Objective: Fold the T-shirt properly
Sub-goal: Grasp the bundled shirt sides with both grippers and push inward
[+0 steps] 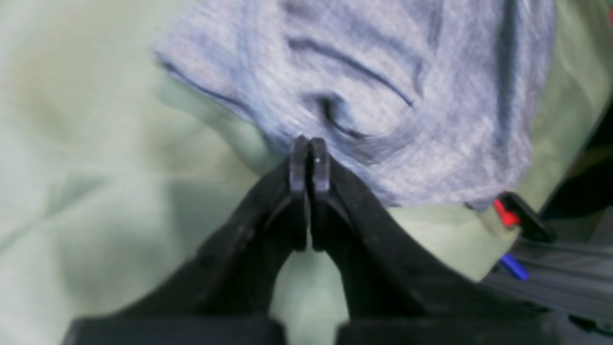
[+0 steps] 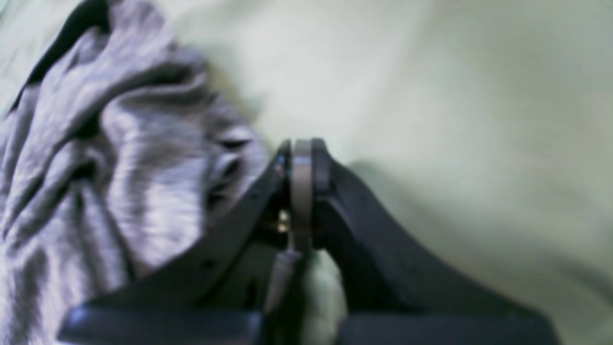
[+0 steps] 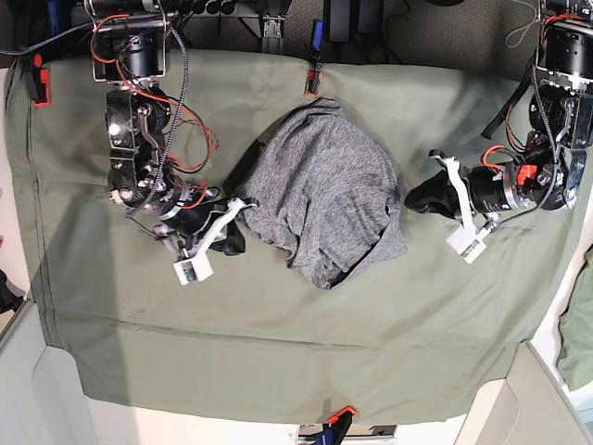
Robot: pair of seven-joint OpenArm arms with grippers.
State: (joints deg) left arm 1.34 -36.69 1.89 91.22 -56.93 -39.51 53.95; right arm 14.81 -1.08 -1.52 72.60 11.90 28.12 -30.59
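The heather-grey T-shirt [image 3: 320, 190] lies crumpled in a heap at the middle of the olive-green table cloth [image 3: 278, 343]. My right gripper [image 3: 232, 239] is at the shirt's left edge. In the right wrist view its jaws [image 2: 301, 148] are shut with nothing between them. My left gripper [image 3: 417, 197] is just off the shirt's right edge. In the left wrist view it [image 1: 309, 143] is shut, its tips in the air near the shirt's [image 1: 373, 86] edge, with no cloth seen between them.
Red clamps hold the cloth at the back edge [image 3: 312, 82], the far left [image 3: 38, 79] and the front edge [image 3: 338, 414]. A red clamp [image 1: 505, 213] and a blue part [image 1: 515, 266] mark the table edge in the left wrist view.
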